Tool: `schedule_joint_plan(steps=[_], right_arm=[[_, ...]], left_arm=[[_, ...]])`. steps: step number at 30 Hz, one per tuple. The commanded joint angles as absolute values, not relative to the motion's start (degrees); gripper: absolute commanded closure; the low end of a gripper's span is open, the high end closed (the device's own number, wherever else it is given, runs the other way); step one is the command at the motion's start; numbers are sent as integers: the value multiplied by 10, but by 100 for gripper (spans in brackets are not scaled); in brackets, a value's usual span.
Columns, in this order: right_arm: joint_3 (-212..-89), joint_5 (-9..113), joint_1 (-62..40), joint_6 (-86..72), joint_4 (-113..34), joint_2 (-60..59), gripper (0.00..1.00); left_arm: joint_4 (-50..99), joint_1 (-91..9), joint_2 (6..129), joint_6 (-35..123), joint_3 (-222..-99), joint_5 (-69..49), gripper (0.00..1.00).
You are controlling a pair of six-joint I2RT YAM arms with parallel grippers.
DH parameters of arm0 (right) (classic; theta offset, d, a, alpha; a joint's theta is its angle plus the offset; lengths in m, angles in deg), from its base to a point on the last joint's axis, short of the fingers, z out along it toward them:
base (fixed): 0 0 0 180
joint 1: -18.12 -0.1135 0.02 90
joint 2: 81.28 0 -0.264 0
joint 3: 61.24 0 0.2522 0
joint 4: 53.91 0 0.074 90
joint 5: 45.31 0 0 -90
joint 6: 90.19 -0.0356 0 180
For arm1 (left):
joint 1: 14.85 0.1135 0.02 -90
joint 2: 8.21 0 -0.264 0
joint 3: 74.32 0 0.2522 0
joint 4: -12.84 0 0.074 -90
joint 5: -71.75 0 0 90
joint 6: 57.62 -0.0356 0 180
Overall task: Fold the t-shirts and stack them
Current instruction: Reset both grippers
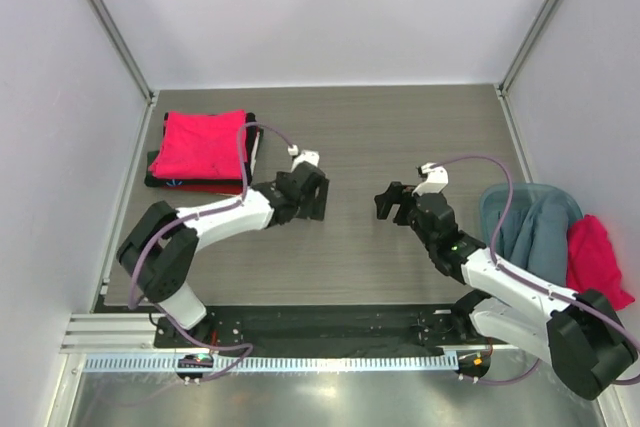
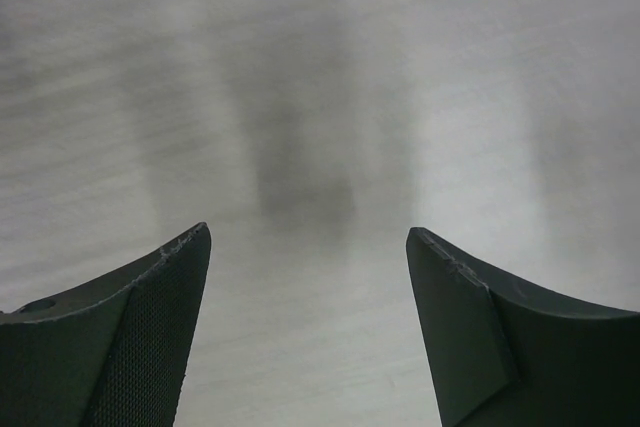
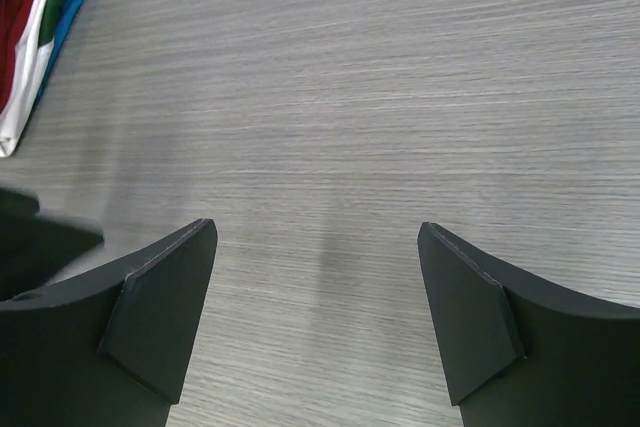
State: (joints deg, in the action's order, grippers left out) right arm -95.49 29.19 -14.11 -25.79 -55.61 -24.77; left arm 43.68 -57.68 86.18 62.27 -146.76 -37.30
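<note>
**Visitor:** Left gripper (image 1: 320, 197) hung wide open low over the wood-grain table (image 1: 400, 127), holding nothing. And the other?

**Technician:** Right gripper (image 1: 392, 203) faced it across a gap, jaws spread and holding nothing.

**Visitor:** And the shirts?

**Technician:** At the table's far left sat the folded stack (image 1: 200, 162), a pinkish-red t-shirt (image 1: 203, 142) on top of dark ones. At the right, a grey-blue shirt (image 1: 540, 232) filled the teal basket (image 1: 497, 205), and a second pinkish-red shirt (image 1: 598, 257) lay over its right side.

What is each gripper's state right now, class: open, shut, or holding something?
Left gripper: open, holding nothing.
Right gripper: open, holding nothing.
</note>
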Motion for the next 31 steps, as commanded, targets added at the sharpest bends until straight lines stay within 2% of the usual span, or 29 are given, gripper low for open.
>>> schedule_joint_plan(steps=[1,6,9,13,16,18,20,21,23,27,31], right_arm=[[-945,247,-142,-259,-591,-271,12],[-925,230,-142,-271,-607,-290,12],[-926,213,-142,-310,-601,-282,11],[-935,232,-141,-302,-577,-267,11],[-919,180,-142,-309,-605,-268,10],[-918,162,-141,-303,-612,-277,10],[-916,168,-142,-297,-612,-285,4],[-913,170,-142,-309,-610,-285,0],[-912,200,-141,-308,-615,-279,0],[-917,213,-142,-311,-619,-264,0],[-938,201,-141,-323,-590,-235,0]], left_arm=[[397,-621,804,615,-1435,-423,20],[354,-627,713,615,-1361,-367,18],[300,-627,651,605,-1305,-353,0],[231,-627,577,589,-1227,-370,0],[98,-627,520,583,-1133,-386,0],[55,-627,502,573,-1118,-375,0],[33,-627,498,567,-1105,-387,0],[30,-627,501,561,-1104,-385,1],[43,-627,515,533,-1114,-379,0],[109,-627,526,563,-1144,-459,1],[91,-626,478,568,-1112,-465,0]])
